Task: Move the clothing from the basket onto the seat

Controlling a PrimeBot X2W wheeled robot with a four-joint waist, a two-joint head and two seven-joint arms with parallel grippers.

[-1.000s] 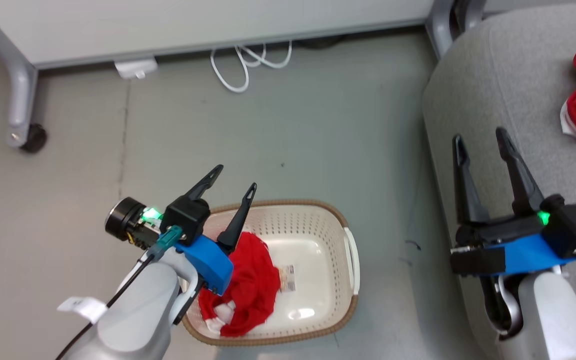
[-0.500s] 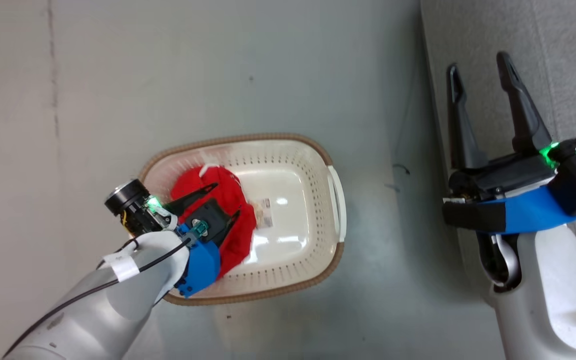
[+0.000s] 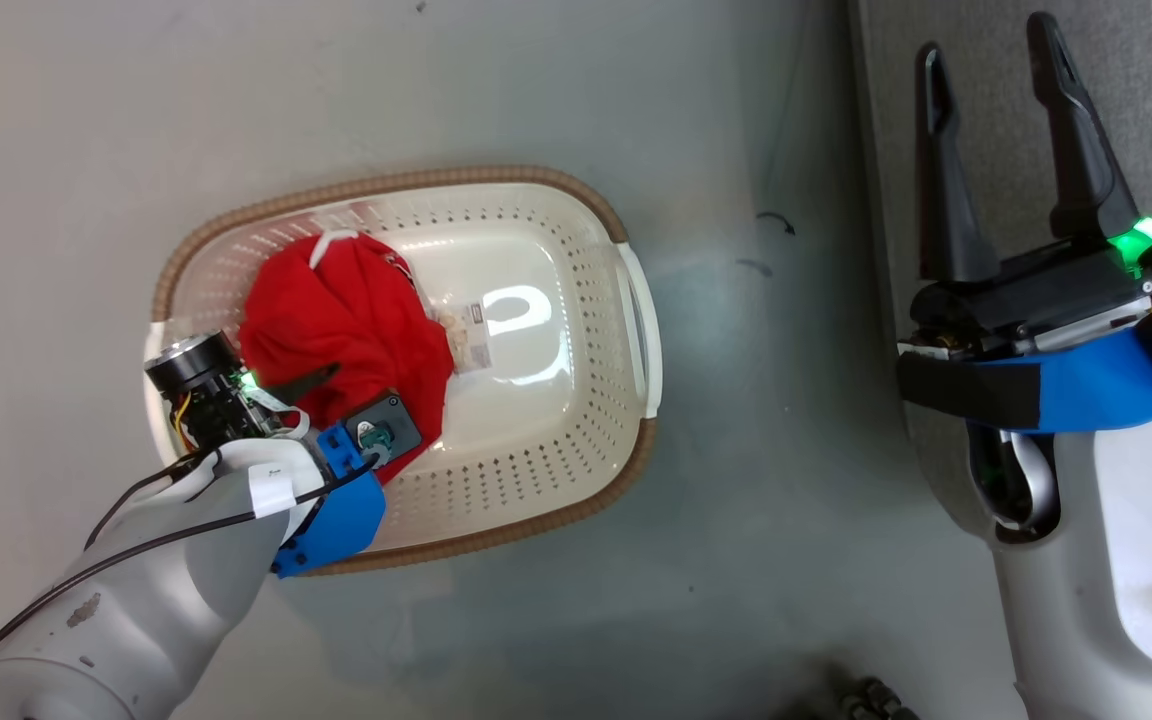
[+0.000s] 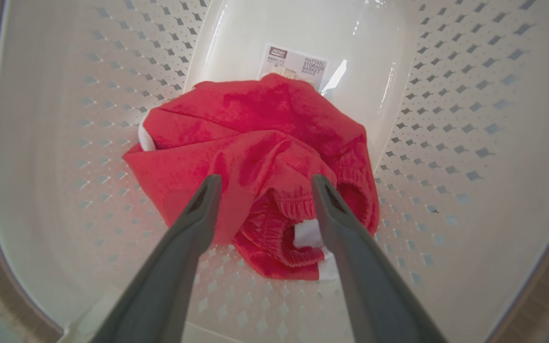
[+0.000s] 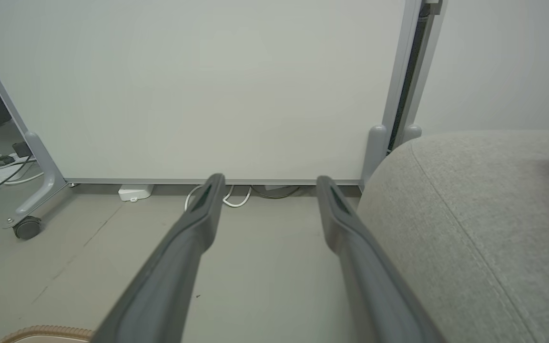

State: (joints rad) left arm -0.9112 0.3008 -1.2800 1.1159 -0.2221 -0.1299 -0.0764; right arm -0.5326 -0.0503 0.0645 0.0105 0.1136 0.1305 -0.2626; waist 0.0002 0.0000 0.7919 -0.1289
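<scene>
Looking straight down from the head onto the basket and floor. Peering closely into that basket from the left wrist. Facing level along the floor from the right wrist, sharing the seat with the head.

clothing: bright red, white trim; lies between and beyond the dark grey fingers of the left gripper. basket: cream-white, diamond-perforated walls, brown woven-look rim. label: white, dark print. seat: light grey fabric, right of the jaws of the right gripper. floor: pale grey.
</scene>
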